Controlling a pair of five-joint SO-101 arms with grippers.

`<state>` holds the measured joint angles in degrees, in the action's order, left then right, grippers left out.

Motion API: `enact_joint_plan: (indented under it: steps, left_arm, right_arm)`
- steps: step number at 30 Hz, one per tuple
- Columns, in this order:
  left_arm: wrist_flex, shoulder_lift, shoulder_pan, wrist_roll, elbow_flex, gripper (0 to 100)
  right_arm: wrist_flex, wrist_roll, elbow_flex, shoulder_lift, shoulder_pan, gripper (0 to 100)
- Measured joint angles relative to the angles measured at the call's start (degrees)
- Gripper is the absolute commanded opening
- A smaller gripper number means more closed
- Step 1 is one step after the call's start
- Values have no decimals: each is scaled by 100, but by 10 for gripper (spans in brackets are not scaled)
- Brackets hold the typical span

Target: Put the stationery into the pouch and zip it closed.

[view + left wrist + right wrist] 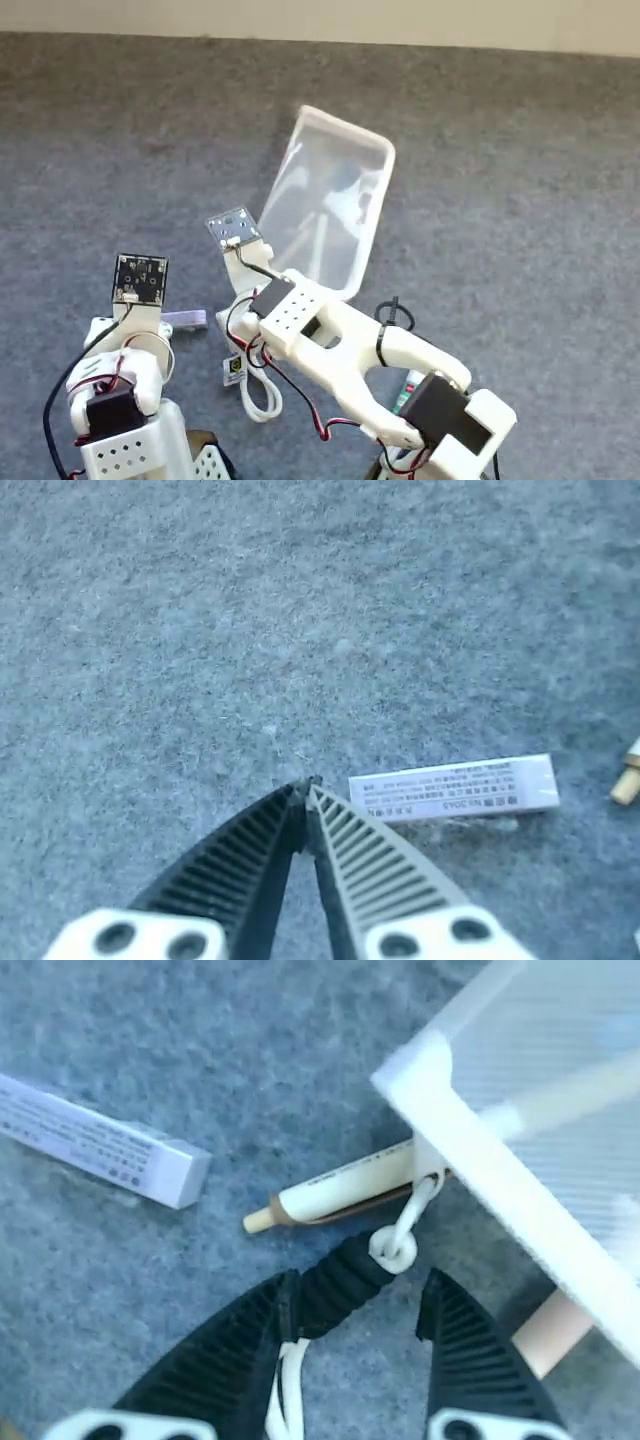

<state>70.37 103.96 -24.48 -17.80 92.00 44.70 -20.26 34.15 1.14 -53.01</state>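
Stationery is not yet in the pouch (330,190), which lies flat on the grey carpet (520,150) ahead of both arms. The white box (455,788) rests on the carpet just beside the left gripper (305,785), whose jaws are pressed together on nothing. The pen (340,1195) lies with one end at the pouch's near edge; whether that end is under it or inside I cannot tell. The right gripper (365,1285) hangs over that edge with its jaws apart, and the white cord (405,1230) from the pouch runs down against one jaw. The step looks like loading the box. To do it well, the left jaws should spread first, straddle the box across its narrow side and close squarely, while the right arm keeps the pouch mouth steady so the box slides in rather than pushing the pouch away.
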Motion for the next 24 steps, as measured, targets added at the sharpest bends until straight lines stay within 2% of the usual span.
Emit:
enact_joint_plan:
  steps: [9, 12, 17, 19, 24]
  left_arm:
    - [0, 0, 0, 0, 0, 8]
    - [0, 0, 0, 0, 0, 8]
    - [0, 0, 0, 0, 0, 8]
    - [0, 0, 0, 0, 0, 8]
    - [0, 0, 0, 0, 0, 8]
  right_arm:
    - [-9, 0, -334, -563, -53, 190]
    - [62, 0, -545, -765, -53, 135]
    - [835, 0, -976, -862, 123, 1]
    - [1099, 53, -1090, -879, 202, 7]
    - [1644, 730, -1187, -879, 325, 6]
